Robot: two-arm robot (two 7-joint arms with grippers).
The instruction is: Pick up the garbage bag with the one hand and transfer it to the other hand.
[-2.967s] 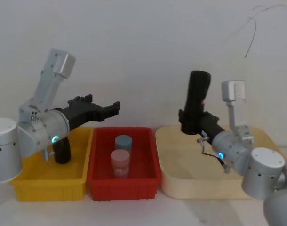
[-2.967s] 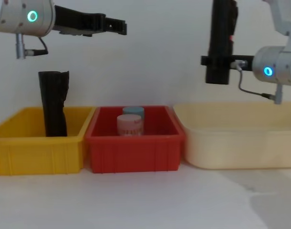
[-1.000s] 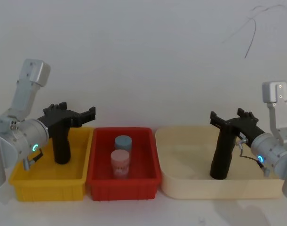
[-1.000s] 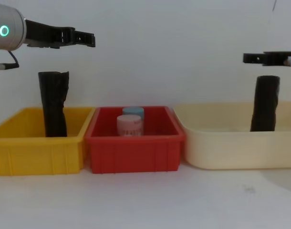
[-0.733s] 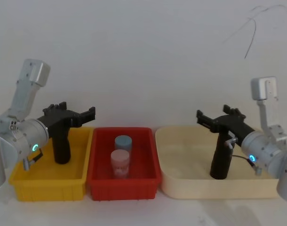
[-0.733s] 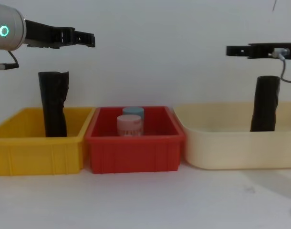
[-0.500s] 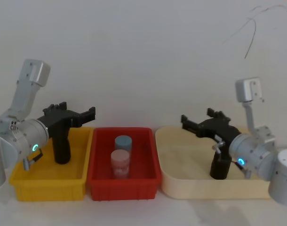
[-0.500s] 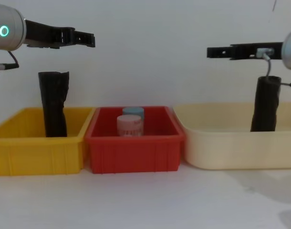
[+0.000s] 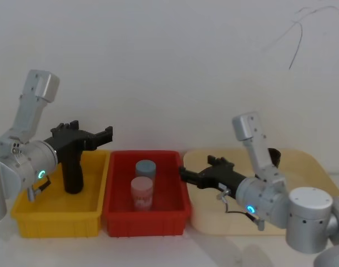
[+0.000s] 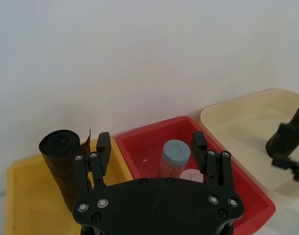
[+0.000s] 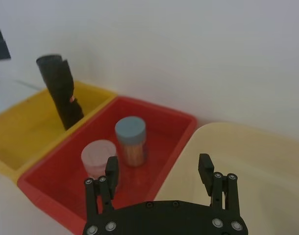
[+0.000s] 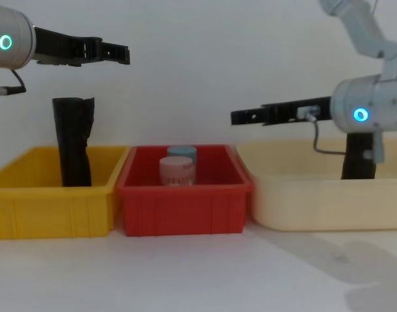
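Right pincer, on the blue-lit arm: fingers spread, nothing between them. It is held level, with its tips pointing to the robot's left, above the line where two containers meet. Left pincer, on the green-lit arm: fingers likewise spread and empty, held level and higher up.

The white surface lies below both pincers and carries three containers in a row. The cream tray sits under and behind the right pincer's wrist. The yellow bin sits under the left pincer. The red bin lies between the two pincers, just below the right pincer's tips.

The garbage bag stands on end in the cream tray, behind the right pincer's arm and partly hidden by it, clear of the fingers. A second black roll stands in the yellow bin, directly below the left pincer, apart from it.

A blue-lidded jar and a pink-lidded jar stand in the red bin, ahead of the right pincer's tips.
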